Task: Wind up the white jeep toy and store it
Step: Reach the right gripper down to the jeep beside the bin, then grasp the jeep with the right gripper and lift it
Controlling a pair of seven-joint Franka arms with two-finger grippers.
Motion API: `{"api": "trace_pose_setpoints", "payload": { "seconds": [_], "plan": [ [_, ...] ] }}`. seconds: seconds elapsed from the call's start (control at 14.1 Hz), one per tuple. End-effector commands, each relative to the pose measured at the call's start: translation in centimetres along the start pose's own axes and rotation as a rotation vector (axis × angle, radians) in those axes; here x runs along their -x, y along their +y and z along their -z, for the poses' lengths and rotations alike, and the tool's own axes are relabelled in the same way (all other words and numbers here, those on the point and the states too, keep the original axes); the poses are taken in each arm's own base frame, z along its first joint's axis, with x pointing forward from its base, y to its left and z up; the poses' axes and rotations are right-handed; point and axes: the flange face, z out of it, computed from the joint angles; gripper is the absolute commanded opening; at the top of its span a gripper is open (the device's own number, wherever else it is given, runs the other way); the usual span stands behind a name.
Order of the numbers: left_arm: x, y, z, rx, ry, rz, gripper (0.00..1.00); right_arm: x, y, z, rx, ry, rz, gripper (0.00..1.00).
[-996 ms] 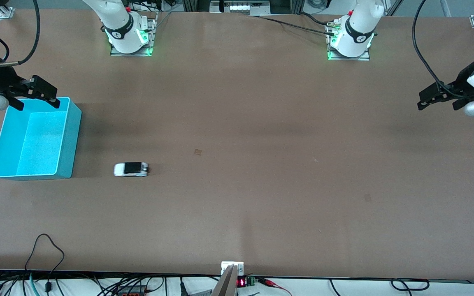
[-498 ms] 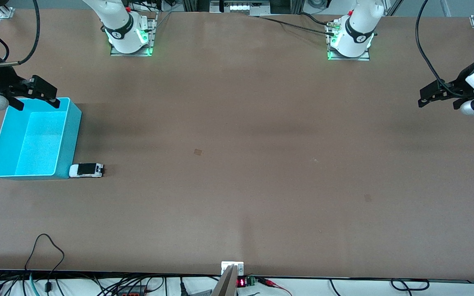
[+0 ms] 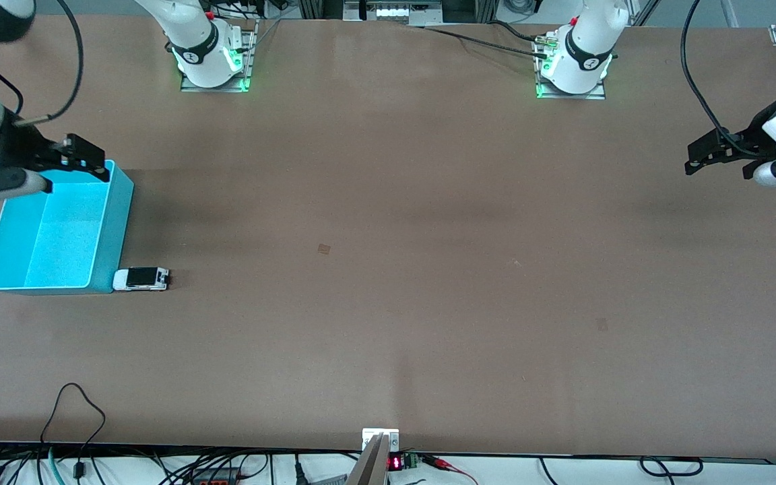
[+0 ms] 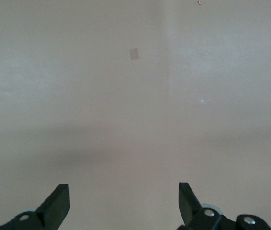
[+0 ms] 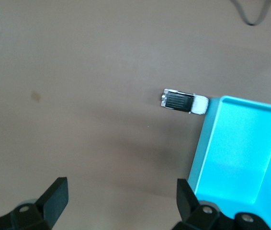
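No readable writing anywhere. The right gripper (image 3: 78, 162), jaws wide and empty, hangs over the turquoise bin's (image 3: 113, 229) rim; the white jeep toy (image 3: 141, 279) sits on the table against the bin's nearer corner. The left gripper (image 3: 715, 158) waits, spread wide, at its own table end

You've got the bin (image 3: 58, 229) on the worktop (image 3: 388, 269) at the right arm's end. Jeep toy (image 3: 141, 279) sits on the worktop touching the bin's corner nearest the front camera. Right claw (image 3: 81, 162) over the bin's rim; left claw (image 3: 718, 158) over bare worktop at the left arm's end.
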Motion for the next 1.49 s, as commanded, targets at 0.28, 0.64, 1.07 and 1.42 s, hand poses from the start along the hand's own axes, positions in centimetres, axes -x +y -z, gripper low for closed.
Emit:
{"api": "trace_pose_setpoints", "payload": {
  "seconds": [0.28,0.64,1.07,1.42],
  "plan": [
    [0.3,0.7,0.8,-0.01,0.0,-0.029,1.0,-5.5,3.6,-12.0,-0.058,-0.072,0.483,1.0],
    [0.3,0.9,1.0,-0.01,-0.01,-0.031,1.0,-7.2,10.9,-23.6,-0.098,-0.049,0.783,1.0],
    [0.4,1.0,1.5,-0.018,-0.009,-0.028,1.0,-7.3,13.6,-31.0,-0.084,-0.015,0.87,1.0],
    [0.3,1.1,1.4,-0.019,-0.012,-0.03,1.0,-6.7,14.3,-33.6,-0.077,-0.001,0.889,1.0]
  ]
}}
